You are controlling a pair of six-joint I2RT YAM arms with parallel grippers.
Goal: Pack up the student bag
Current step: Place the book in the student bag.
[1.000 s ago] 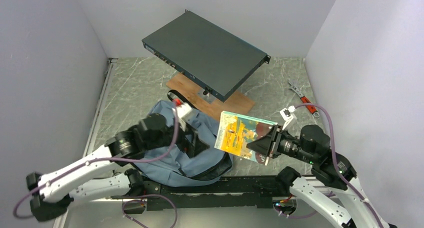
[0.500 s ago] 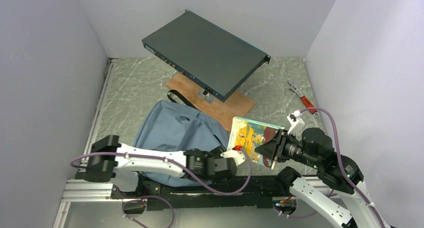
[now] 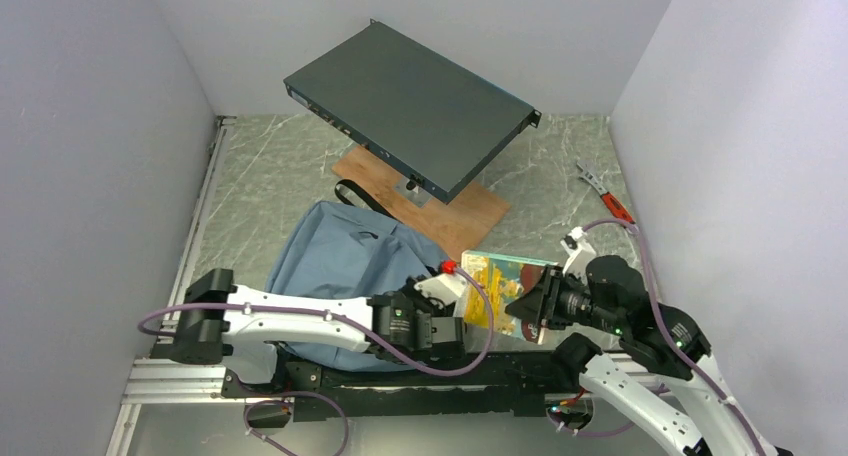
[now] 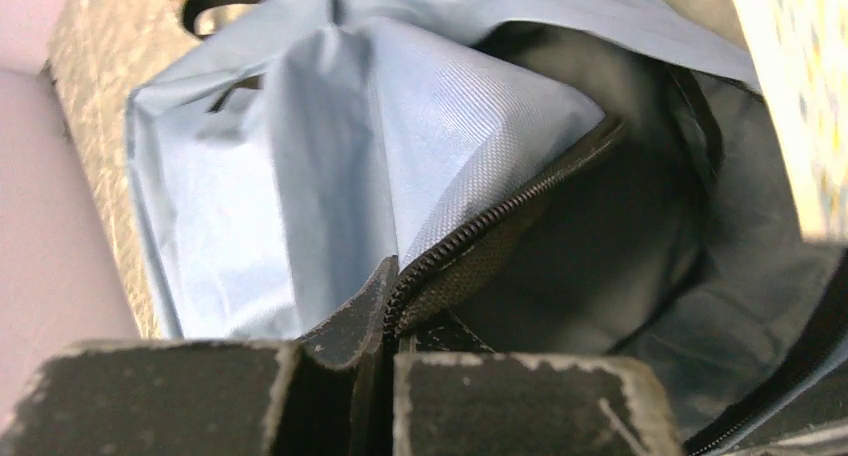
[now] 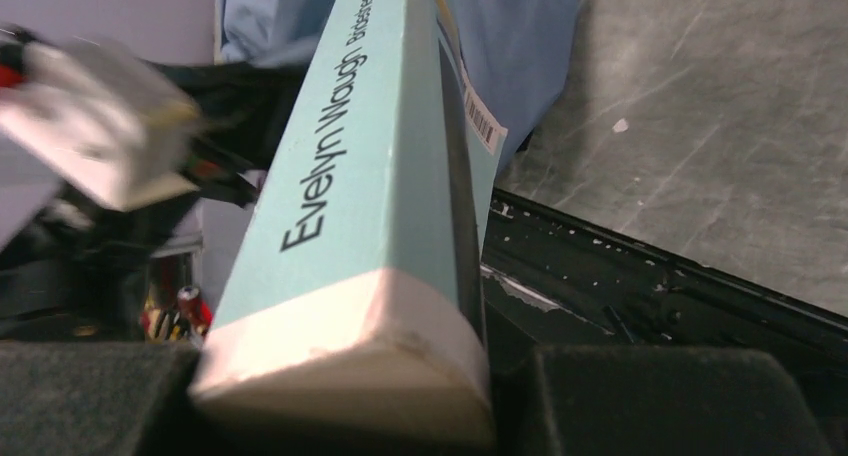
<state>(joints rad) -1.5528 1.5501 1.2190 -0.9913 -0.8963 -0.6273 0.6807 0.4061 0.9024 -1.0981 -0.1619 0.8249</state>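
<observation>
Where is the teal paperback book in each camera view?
Top external: teal paperback book lower centre-right, held by the right gripper.
Left wrist: only a pale patterned strip of the book at the upper right edge.
Right wrist: book in the centre, spine toward the camera, clamped in the gripper.
Shared landmark: light blue-grey fabric backpack.

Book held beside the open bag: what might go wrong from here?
1. The left fingers pinch only the zipper edge of the light blue-grey fabric backpack; a slip could let the mouth collapse.
2. The right fingers grip the teal-spined book by one end, so it may catch the rim and twist.
</observation>
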